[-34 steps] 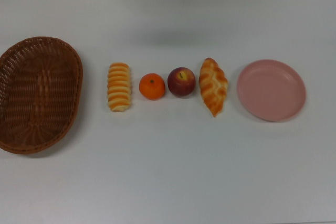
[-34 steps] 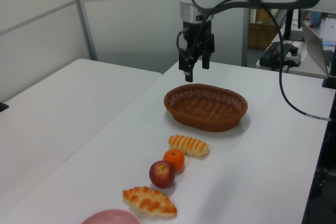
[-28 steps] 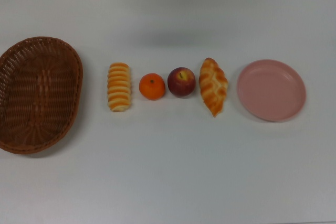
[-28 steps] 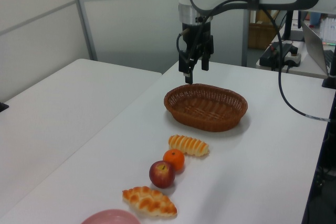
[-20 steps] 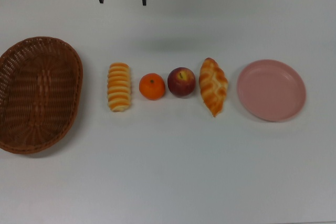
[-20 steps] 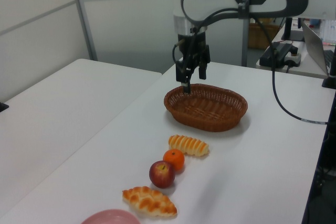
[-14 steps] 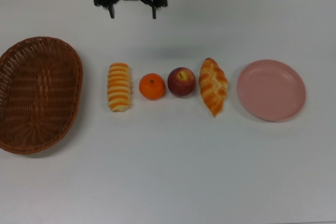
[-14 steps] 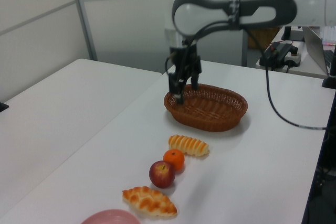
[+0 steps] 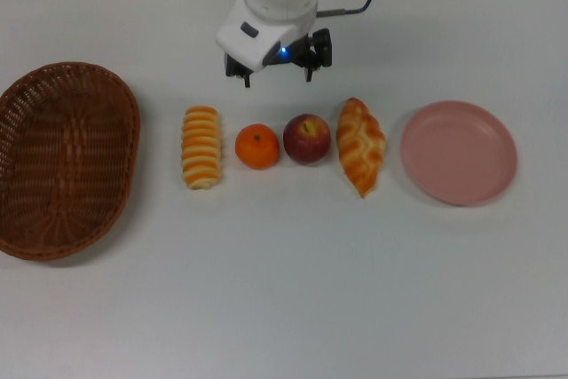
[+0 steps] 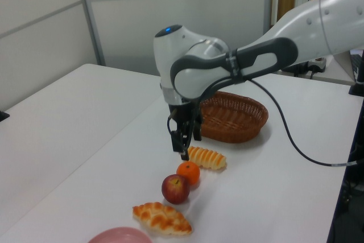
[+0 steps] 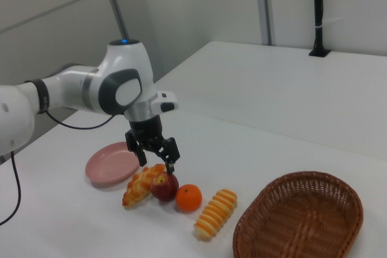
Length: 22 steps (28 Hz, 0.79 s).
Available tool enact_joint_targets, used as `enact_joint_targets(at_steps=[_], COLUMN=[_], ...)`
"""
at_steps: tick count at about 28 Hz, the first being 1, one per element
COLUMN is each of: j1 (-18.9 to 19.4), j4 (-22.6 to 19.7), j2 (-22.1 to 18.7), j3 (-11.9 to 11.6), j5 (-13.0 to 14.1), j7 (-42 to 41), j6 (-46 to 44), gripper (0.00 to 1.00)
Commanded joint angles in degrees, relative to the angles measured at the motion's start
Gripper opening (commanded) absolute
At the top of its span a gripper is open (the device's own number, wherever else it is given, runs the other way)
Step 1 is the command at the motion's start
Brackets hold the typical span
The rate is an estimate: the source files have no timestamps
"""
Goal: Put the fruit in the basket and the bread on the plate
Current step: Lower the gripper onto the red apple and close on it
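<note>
The gripper (image 9: 276,75) hangs above the table with its fingers spread wide and nothing between them, fingertips pointing down. In the top view the mandarin (image 9: 257,146) and apple (image 9: 307,138) lie just below it, untouched, with the striped roll (image 9: 201,146) to the mandarin's left and the braided loaf (image 9: 360,146) to the apple's right. Farther out in the top view, the basket (image 9: 67,159) sits well to the gripper's left and the pink plate (image 9: 458,152) well to its right.
</note>
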Motion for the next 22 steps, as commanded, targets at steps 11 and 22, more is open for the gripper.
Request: enact_joint_targets(at_steps=[11, 22], j1=[4.7, 5.1], j4=[-0.6, -0.3], j2=[7.1, 10.0], j3=[-0.3, -0.4], j5=[-7.6, -8.8], j7=[7.0, 7.7], j6=[6.1, 9.0], gripper=[1.00, 1.00])
